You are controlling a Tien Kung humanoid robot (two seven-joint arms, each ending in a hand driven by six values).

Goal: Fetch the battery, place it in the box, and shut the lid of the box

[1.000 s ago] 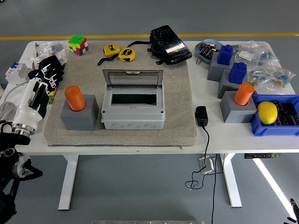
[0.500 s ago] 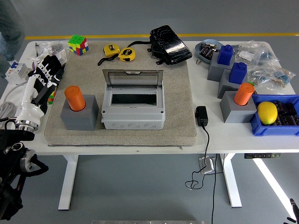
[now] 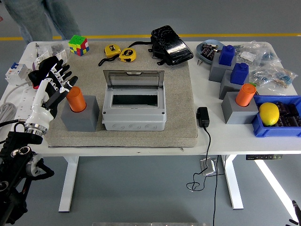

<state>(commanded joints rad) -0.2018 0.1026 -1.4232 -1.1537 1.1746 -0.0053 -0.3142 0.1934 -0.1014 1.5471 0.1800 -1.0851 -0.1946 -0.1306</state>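
Left hand (image 3: pixel 52 77), fingers spread and holding nothing, poised just beside the orange cylindrical battery (image 3: pixel 75 99) standing upright in its grey holder block (image 3: pixel 81 116), apparently for grasping; grey box (image 3: pixel 134 109) alongside, lid (image 3: pixel 134 78) raised to receive it.

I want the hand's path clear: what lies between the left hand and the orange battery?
Nothing: in the head view the open left hand sits right beside the orange battery, with only bare mat behind.

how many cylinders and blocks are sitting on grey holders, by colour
orange cylinders: 2
blue blocks: 2
total: 4
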